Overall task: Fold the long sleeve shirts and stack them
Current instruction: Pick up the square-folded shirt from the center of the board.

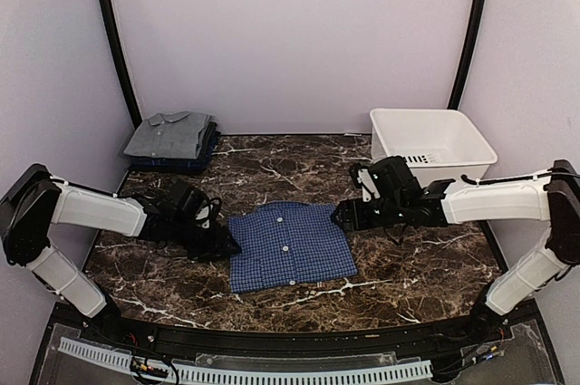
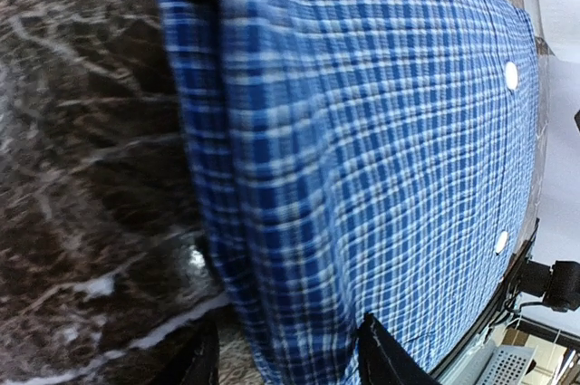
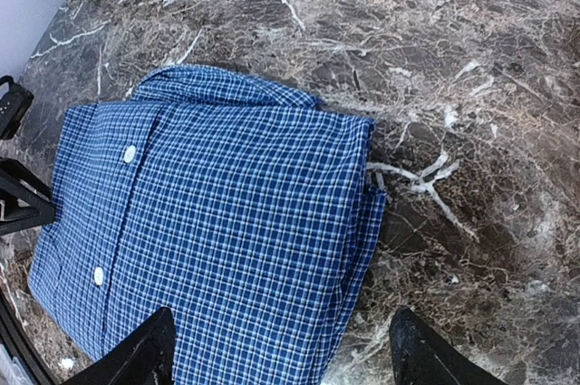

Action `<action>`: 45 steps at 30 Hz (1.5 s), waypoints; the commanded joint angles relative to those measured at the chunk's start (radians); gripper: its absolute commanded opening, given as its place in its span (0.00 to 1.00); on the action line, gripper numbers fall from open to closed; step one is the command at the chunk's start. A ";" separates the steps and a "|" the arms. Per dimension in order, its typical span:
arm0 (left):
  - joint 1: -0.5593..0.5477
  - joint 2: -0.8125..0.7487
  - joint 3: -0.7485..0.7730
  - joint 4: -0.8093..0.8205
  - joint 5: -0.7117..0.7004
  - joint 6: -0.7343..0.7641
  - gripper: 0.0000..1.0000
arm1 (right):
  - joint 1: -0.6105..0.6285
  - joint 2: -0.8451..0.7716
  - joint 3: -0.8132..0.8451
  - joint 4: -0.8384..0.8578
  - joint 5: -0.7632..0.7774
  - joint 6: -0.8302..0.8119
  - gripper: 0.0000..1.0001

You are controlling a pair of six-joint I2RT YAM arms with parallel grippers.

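Observation:
The blue checked shirt [image 1: 288, 245] lies folded in a rectangle at the table's middle, white buttons up. The grey shirt [image 1: 170, 134] lies folded on a dark blue stack at the back left. My left gripper [image 1: 223, 245] is at the blue shirt's left edge. In the left wrist view it [image 2: 285, 369] is open, its jaws straddling the folded edge [image 2: 272, 222]. My right gripper [image 1: 341, 216] is at the shirt's right edge. In the right wrist view it [image 3: 285, 360] is wide open over the shirt's [image 3: 227, 222] edge and the table beside it.
A white plastic tub [image 1: 471, 145] stands at the back right, just behind my right arm. The dark marble table [image 1: 408, 267] ends at a black rail in front. Pale walls close the back and sides.

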 commanded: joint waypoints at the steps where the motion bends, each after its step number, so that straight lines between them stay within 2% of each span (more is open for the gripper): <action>1: -0.034 0.060 0.021 -0.030 0.013 -0.029 0.49 | 0.020 0.012 0.017 -0.011 -0.006 0.007 0.77; 15: -0.036 0.111 0.043 0.010 0.011 -0.095 0.00 | 0.041 0.018 0.011 -0.012 0.001 0.028 0.75; 21: -0.030 0.095 0.116 -0.061 0.005 -0.060 0.00 | 0.055 0.039 0.024 -0.022 0.005 0.033 0.75; 30: 0.059 0.047 0.219 -0.294 0.040 0.151 0.00 | 0.085 0.137 0.089 -0.050 -0.009 0.050 0.71; 35: 0.096 0.040 0.313 -0.407 0.060 0.258 0.00 | 0.108 0.235 0.159 -0.086 -0.024 0.071 0.61; 45: 0.126 0.007 0.363 -0.500 0.060 0.315 0.00 | 0.114 0.322 0.226 -0.181 0.087 0.148 0.39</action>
